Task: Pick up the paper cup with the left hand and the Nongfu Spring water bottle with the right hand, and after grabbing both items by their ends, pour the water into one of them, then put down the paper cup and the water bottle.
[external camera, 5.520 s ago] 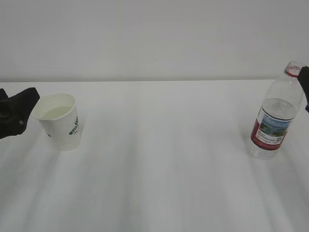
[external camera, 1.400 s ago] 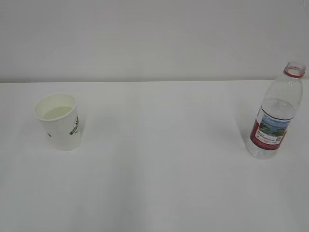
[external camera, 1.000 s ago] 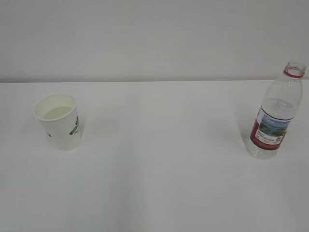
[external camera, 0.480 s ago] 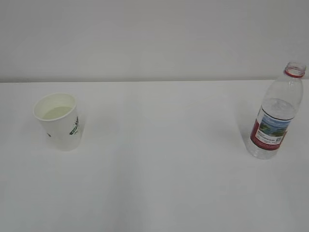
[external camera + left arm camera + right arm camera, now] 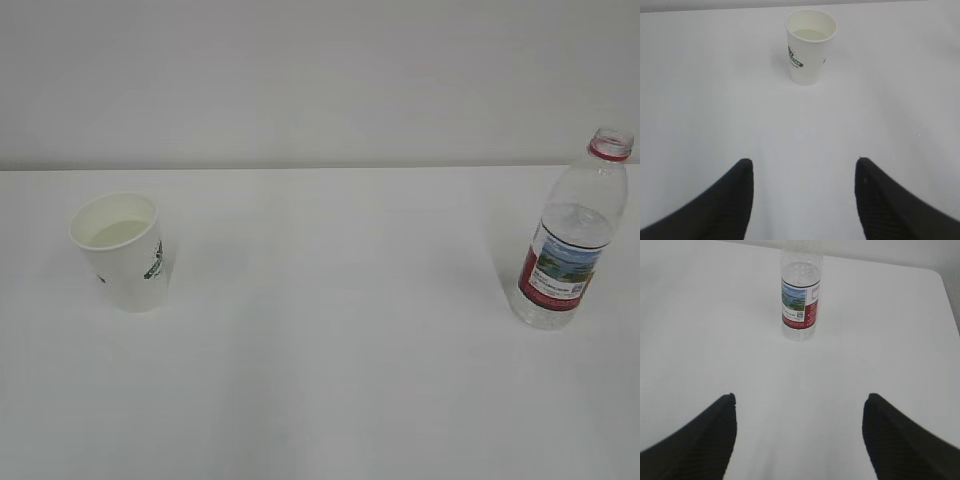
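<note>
The white paper cup (image 5: 120,252) (image 5: 810,46) stands upright at the table's left, faintly yellowish water (image 5: 118,233) inside. At the right stands the uncapped Nongfu Spring water bottle (image 5: 572,240) (image 5: 800,295), red neck ring and red label, partly full. Neither hand shows in the exterior view. In the left wrist view my left gripper (image 5: 803,162) is open and empty, well back from the cup. The right wrist view shows my right gripper (image 5: 799,397) open and empty, well short of the bottle.
The white table (image 5: 340,330) ends at a pale wall behind. Its right edge (image 5: 950,305) shows in the right wrist view.
Both grippers, seen beside the cup and bottle in the earliest frame, have left the exterior view. Cup and bottle have stood still over the last second.
</note>
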Tool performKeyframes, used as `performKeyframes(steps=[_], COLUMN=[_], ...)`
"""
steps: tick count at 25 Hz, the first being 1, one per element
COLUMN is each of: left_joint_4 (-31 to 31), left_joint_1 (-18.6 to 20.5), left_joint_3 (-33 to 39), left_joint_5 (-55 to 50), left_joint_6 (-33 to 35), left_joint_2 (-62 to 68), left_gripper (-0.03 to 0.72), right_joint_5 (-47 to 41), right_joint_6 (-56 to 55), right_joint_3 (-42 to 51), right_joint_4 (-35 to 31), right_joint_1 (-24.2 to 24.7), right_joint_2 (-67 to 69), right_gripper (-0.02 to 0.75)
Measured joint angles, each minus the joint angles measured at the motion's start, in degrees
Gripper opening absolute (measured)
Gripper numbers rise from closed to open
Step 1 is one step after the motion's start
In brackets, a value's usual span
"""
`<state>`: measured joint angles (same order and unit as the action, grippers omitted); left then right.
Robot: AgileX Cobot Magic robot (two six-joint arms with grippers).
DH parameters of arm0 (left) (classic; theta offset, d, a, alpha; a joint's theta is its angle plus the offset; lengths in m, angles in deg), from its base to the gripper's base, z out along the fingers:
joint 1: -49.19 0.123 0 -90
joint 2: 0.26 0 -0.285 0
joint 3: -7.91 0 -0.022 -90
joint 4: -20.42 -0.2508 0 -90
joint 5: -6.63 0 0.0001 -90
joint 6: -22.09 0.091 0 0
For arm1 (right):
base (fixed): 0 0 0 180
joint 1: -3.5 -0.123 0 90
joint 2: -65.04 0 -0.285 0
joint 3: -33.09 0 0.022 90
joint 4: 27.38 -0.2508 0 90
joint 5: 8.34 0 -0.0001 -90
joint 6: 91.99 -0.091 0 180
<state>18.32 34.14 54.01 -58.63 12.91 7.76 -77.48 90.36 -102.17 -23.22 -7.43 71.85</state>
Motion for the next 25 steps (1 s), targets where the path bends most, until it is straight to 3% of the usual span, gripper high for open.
performKeyframes(steps=[25], left_joint_4=[-0.23], left_joint_1=[0.00], left_joint_3=[0.92], left_joint_5=[1.29], left_joint_6=[0.10], left_joint_2=[0.00], left_gripper=[0.461], right_joint_5=[2.72], right_joint_6=[-0.04], right_joint_3=[3.93], right_joint_4=[-0.47], right_joint_1=[0.00], right_joint_2=[0.00], right_gripper=[0.592])
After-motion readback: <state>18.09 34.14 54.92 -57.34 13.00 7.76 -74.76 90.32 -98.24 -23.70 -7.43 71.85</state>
